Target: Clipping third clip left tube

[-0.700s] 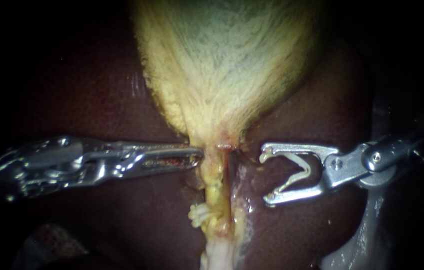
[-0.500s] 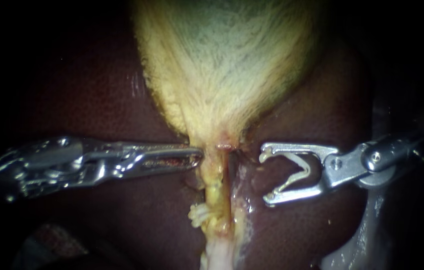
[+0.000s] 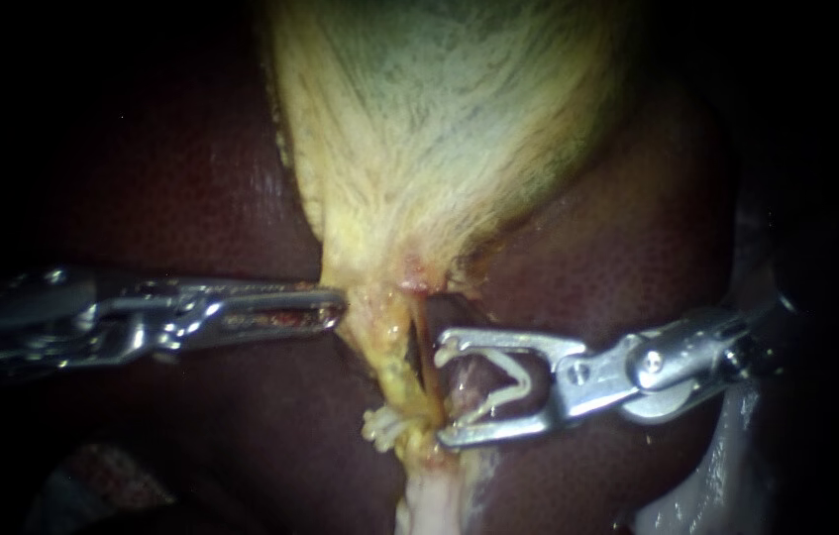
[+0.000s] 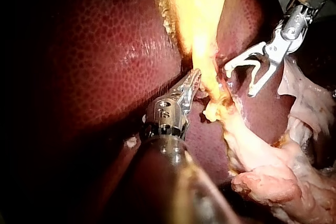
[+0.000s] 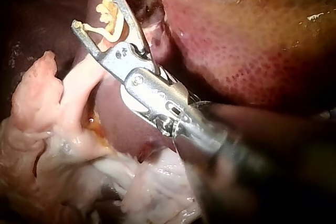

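As left instrument (image 3: 335, 309) jaws pull gripped gallbladder (image 3: 439, 119) leftward | right instrument (image 3: 447, 389) jaws carry clip (image 3: 508, 381); reached tubes (image 3: 386, 357)

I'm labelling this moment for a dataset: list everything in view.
gallbladder: one, yellow-green, upper middle, narrowing to a neck.
liver: one, dark red, around the gallbladder.
tubes: two, yellowish, running down from the neck, dark gap between.
clips on tube: whitish, count unclear, low on the tubes.
pale tissue: one mass, whitish-pink, below the clips.
loaded clip: one, whitish, open, in the right instrument's jaws.
left instrument: one, silver, from the left, jaws shut on the gallbladder's neck.
right instrument: one, silver, from the right, jaws holding the loaded clip beside the tubes.
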`<act>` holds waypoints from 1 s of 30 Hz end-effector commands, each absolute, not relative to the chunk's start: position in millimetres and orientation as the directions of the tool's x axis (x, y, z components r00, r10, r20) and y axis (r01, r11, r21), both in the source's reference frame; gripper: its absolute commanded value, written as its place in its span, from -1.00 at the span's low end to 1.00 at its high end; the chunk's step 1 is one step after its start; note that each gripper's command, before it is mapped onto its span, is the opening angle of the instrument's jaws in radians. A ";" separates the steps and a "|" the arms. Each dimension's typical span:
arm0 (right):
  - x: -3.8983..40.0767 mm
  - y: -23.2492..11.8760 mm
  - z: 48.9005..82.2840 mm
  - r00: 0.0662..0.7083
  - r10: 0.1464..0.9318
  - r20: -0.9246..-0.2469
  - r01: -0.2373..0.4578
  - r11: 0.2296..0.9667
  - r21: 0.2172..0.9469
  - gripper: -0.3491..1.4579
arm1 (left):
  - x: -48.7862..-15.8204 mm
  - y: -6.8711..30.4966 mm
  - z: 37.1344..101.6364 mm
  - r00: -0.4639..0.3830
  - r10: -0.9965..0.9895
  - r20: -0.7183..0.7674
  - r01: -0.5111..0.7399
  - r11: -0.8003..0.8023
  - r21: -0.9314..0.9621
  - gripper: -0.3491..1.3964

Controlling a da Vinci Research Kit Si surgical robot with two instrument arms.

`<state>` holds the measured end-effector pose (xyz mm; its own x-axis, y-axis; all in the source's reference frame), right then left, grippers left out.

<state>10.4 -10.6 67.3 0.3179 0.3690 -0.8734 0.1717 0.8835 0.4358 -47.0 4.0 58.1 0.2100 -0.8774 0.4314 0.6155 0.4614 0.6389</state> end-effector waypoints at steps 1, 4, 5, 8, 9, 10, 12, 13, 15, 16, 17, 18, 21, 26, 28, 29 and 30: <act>10.5 -10.5 67.8 0.316 0.372 -0.873 0.168 0.883 0.438 0.05 | -47.1 3.9 57.9 0.209 -0.878 0.431 0.617 0.461 0.638 -1.00; 10.9 -10.4 69.1 0.320 0.385 -0.866 0.159 0.879 0.449 0.05 | -47.2 3.8 57.7 0.211 -0.878 0.430 0.619 0.460 0.637 -1.00; 11.0 -10.4 69.5 0.322 0.389 -0.863 0.156 0.878 0.453 0.05 | -47.2 3.8 57.6 0.211 -0.878 0.430 0.619 0.460 0.637 -1.00; 11.5 -10.3 70.8 0.324 0.390 -0.862 0.152 0.878 0.454 0.05 | -47.3 3.7 57.5 0.210 -0.878 0.429 0.619 0.460 0.637 -1.00; 11.6 -10.3 71.2 0.324 0.389 -0.862 0.151 0.879 0.453 0.05 | -47.3 3.7 57.4 0.208 -0.878 0.431 0.619 0.459 0.637 -1.00; 11.7 -10.3 71.6 0.324 0.388 -0.863 0.150 0.879 0.452 0.05 | -47.3 3.7 57.4 0.208 -0.878 0.431 0.619 0.459 0.637 -1.00; 11.9 -10.3 72.2 0.328 0.390 -0.860 0.147 0.878 0.455 0.05 | -47.4 3.6 57.2 0.207 -0.878 0.431 0.620 0.459 0.637 -1.00; 12.0 -10.3 72.5 0.329 0.390 -0.860 0.146 0.879 0.454 0.05 | -47.4 3.5 57.1 0.207 -0.878 0.431 0.620 0.459 0.637 -1.00; 12.2 -10.2 72.9 0.329 0.389 -0.861 0.145 0.880 0.453 0.05 | -47.5 3.5 57.0 0.207 -0.879 0.431 0.621 0.458 0.636 -1.00; 12.3 -10.2 73.0 0.329 0.389 -0.861 0.144 0.880 0.452 0.05 | -47.6 3.5 56.9 0.206 -0.879 0.431 0.621 0.458 0.636 -1.00; 12.6 -10.2 73.2 0.329 0.389 -0.861 0.142 0.881 0.452 0.05 | -47.7 3.4 56.9 0.206 -0.879 0.431 0.621 0.457 0.636 -1.00; 12.9 -10.2 73.3 0.329 0.389 -0.860 0.141 0.881 0.452 0.05 | -47.8 3.4 56.8 0.206 -0.879 0.431 0.622 0.457 0.636 -1.00; 13.9 -10.5 73.2 0.330 0.388 -0.861 0.142 0.881 0.451 0.05 | -47.9 3.4 56.9 0.205 -0.879 0.432 0.625 0.457 0.634 -1.00; 14.9 -12.0 72.2 0.337 0.423 -0.841 0.166 0.853 0.495 0.05 | -48.2 3.5 57.1 0.204 -0.878 0.432 0.625 0.456 0.633 -1.00; 15.0 -12.7 71.8 0.343 0.443 -0.828 0.184 0.833 0.521 0.03 | -48.3 3.4 57.2 0.205 -0.879 0.432 0.624 0.457 0.634 -1.00; 15.1 -13.2 71.5 0.348 0.452 -0.822 0.202 0.820 0.536 0.02 | -48.4 3.5 57.3 0.205 -0.878 0.432 0.624 0.457 0.634 -1.00; 15.2 -13.6 71.3 0.351 0.455 -0.818 0.225 0.808 0.545 -0.01 | -48.4 3.5 57.3 0.205 -0.878 0.432 0.624 0.457 0.634 -1.00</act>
<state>15.2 -13.8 71.3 0.3533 0.4572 -0.8162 0.2353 0.8010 0.5505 -48.5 3.5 57.4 0.2040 -0.8783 0.4324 0.6250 0.4568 0.6330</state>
